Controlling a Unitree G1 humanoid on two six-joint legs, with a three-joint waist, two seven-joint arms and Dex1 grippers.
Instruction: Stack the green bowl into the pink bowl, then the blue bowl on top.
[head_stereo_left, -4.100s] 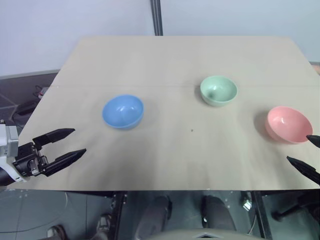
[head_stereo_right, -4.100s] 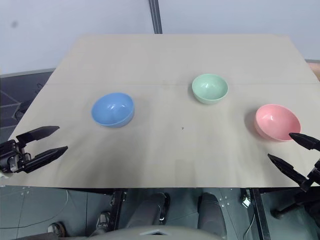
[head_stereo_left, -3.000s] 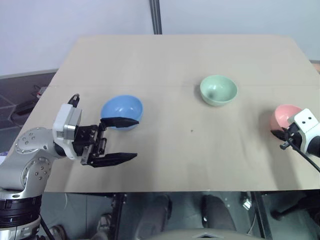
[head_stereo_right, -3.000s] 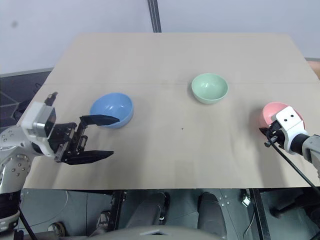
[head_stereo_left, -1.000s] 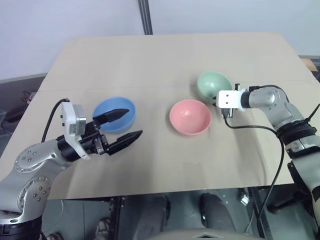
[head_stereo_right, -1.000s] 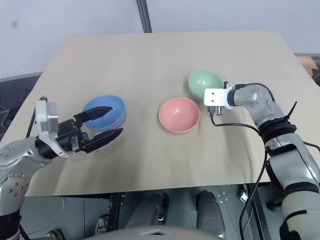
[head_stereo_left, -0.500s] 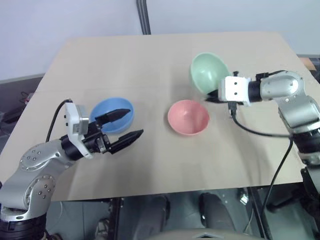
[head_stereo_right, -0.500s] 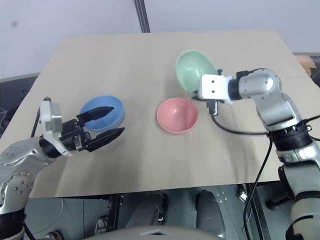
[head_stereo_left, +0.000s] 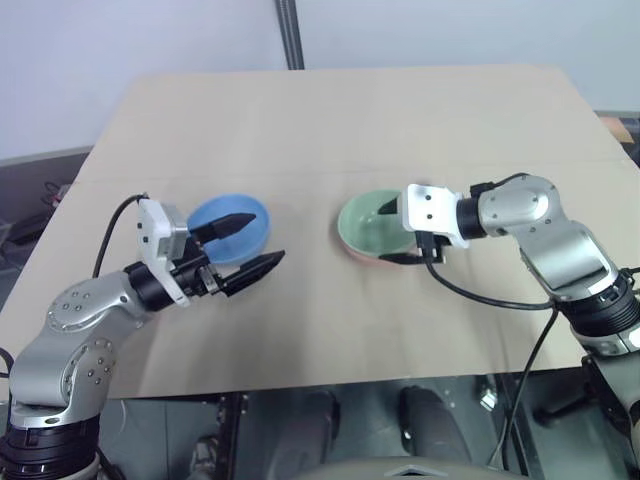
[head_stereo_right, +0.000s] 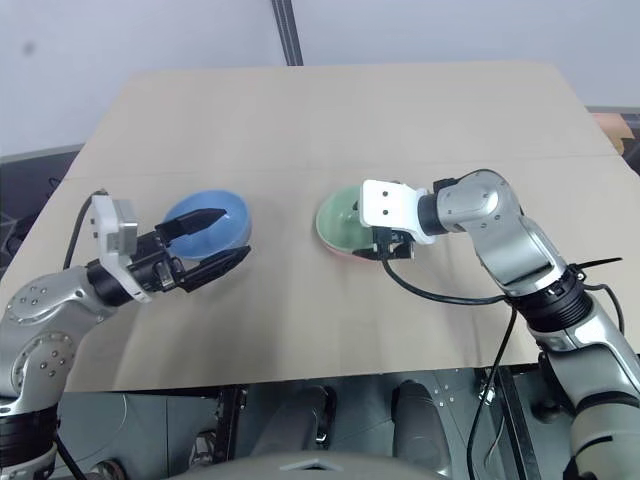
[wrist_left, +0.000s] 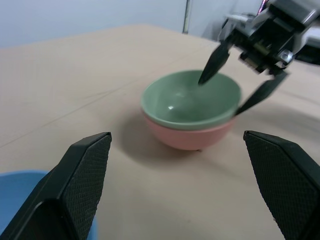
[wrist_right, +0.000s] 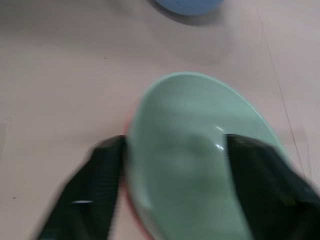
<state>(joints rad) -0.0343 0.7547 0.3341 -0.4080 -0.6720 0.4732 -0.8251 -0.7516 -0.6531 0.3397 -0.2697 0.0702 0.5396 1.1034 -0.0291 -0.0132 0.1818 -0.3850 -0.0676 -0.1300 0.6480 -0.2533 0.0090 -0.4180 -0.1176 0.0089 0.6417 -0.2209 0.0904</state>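
The green bowl (head_stereo_left: 365, 218) sits upright, nested inside the pink bowl (wrist_left: 187, 137), of which just the lower wall and a sliver of rim show. My right gripper (head_stereo_left: 395, 235) is open and straddles the green bowl's right wall, one finger over the inside and the other outside. The blue bowl (head_stereo_left: 252, 212) stands alone to the left. My left gripper (head_stereo_left: 248, 246) is open across its near right rim, with one finger above the hollow and one beside the outer wall.
The bowls rest on a tan table (head_stereo_left: 330, 120) whose front edge is crossed by both arms. A metal pole (head_stereo_left: 290, 35) rises behind the far edge. A black cable (head_stereo_left: 480, 300) loops from my right wrist over the tabletop.
My right gripper brought the green bowl down and to the left into the pink bowl, then opened. The left gripper crept slightly further over the blue bowl.
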